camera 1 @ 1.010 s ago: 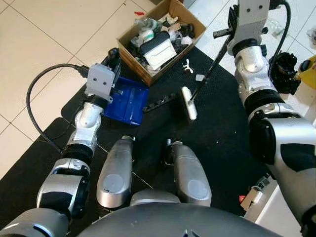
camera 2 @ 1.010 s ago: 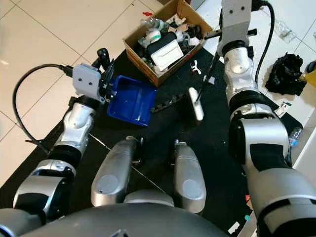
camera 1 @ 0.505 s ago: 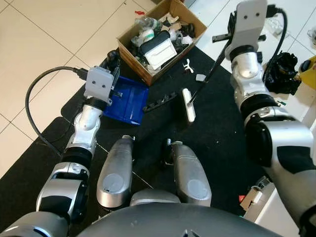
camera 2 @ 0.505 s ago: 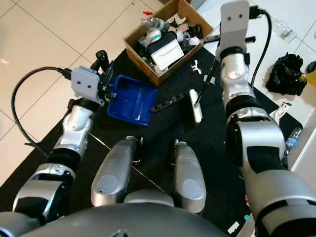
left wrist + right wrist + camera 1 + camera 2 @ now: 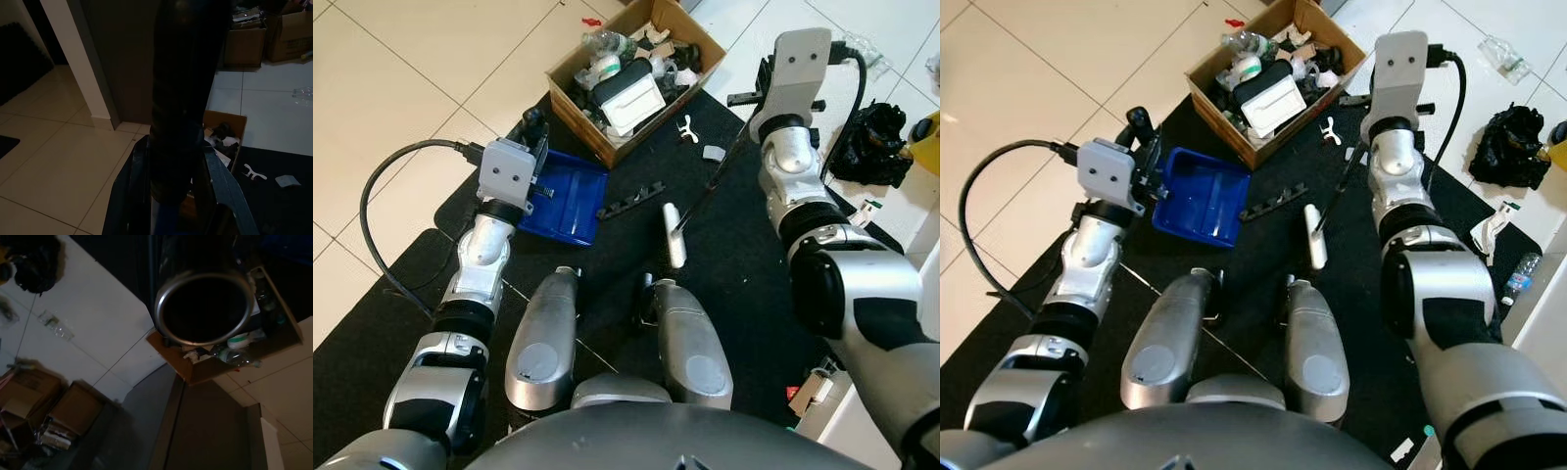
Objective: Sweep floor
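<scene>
My left gripper is shut on the black handle of a blue dustpan, which lies on the black mat in front of my left side. My right gripper is shut on the thin black broom handle; its metal tube end shows in the right wrist view. The white broom head rests on the mat just ahead of my knees. A black strip of debris lies between the dustpan and the broom head. Two white scraps lie farther out.
An open cardboard box full of rubbish stands at the mat's far edge. A black bag and a yellow item lie on the tiles at right. My arm's cable loops over the floor at left.
The right arm has swung in and the broom head has slid along the mat toward my knees, away from the black strip. The dustpan and left gripper have barely moved.
</scene>
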Robot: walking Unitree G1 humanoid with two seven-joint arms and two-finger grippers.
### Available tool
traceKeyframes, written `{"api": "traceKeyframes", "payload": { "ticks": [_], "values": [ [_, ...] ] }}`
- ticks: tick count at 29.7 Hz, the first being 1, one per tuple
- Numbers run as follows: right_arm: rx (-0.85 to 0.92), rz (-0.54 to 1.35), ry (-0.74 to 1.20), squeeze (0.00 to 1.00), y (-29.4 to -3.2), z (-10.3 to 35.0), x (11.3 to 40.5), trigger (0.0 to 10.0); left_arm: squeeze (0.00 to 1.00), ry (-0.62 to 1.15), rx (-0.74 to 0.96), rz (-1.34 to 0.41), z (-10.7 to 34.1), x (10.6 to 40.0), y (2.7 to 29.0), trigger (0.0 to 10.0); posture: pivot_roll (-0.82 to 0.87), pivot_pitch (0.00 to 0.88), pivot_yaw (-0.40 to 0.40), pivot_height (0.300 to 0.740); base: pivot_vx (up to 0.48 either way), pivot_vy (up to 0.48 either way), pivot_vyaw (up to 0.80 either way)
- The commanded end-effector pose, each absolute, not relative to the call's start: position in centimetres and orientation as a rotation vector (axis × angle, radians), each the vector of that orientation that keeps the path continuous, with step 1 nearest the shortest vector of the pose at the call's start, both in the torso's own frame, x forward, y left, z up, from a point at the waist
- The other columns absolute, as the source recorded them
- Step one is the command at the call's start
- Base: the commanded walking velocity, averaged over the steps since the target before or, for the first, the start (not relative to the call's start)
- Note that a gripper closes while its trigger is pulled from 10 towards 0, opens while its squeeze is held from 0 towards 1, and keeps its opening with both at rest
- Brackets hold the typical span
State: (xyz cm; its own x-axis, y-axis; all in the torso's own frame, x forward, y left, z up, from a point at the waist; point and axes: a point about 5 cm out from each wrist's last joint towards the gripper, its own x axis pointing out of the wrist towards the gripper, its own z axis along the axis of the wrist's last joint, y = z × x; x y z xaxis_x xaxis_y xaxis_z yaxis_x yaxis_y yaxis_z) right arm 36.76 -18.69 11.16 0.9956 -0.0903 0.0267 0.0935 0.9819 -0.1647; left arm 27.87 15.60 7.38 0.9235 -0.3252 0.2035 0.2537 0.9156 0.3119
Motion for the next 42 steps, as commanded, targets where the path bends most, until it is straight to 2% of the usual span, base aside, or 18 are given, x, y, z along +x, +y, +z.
{"api": "traceKeyframes", "payload": {
  "ticks": [1, 10, 42],
  "values": [
    [-0.142, -0.102, 0.025, 0.00, -18.9, 10.1, 36.3, 10.0, 0.11, -0.166, 0.282, -0.332, 5.6, 26.9, 15.4, 10.0, 0.31, 0.277, -0.082, 0.740, 0.000, 0.000, 0.00],
    [0.003, -0.034, -0.016, 0.00, -16.4, 10.8, 36.8, 10.0, 0.11, -0.163, 0.278, -0.334, 5.7, 26.9, 15.2, 10.0, 0.31, 0.270, -0.090, 0.740, 0.000, 0.000, 0.00],
    [0.210, 0.255, -0.176, 0.00, -10.2, 13.2, 37.0, 10.0, 0.11, -0.152, 0.275, -0.353, 5.5, 27.0, 14.8, 10.0, 0.30, 0.255, -0.083, 0.740, 0.000, 0.000, 0.00]
  ]
}}
